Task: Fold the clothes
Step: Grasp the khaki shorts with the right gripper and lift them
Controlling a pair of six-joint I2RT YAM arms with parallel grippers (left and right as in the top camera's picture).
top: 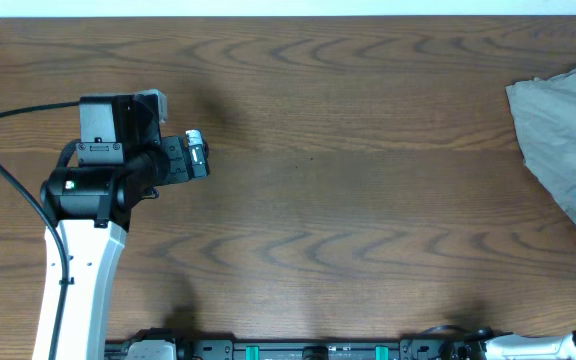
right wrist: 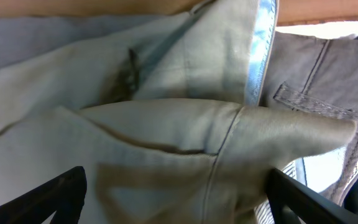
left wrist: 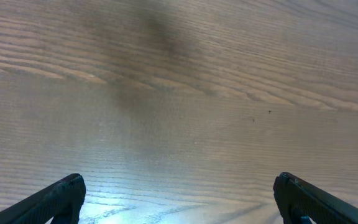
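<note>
The shorts [top: 566, 130] lie crumpled at the right edge of the table [top: 348, 210], partly out of view. No fold shows, so the task reads as barely begun, with every fold left. The right claw [right wrist: 176, 186] hangs close over the bunched cloth, fingers spread wide, gripping nothing. The left claw [top: 196, 153] is well apart over bare wood, likewise spread and empty. No brand, label or writing is legible.

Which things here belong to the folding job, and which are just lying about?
Job:
pale khaki-green cotton shorts, at the table's right edge
left gripper, open
right gripper, open, at the shorts

Not job:
brown wood-grain table
black cable beside the left arm
</note>
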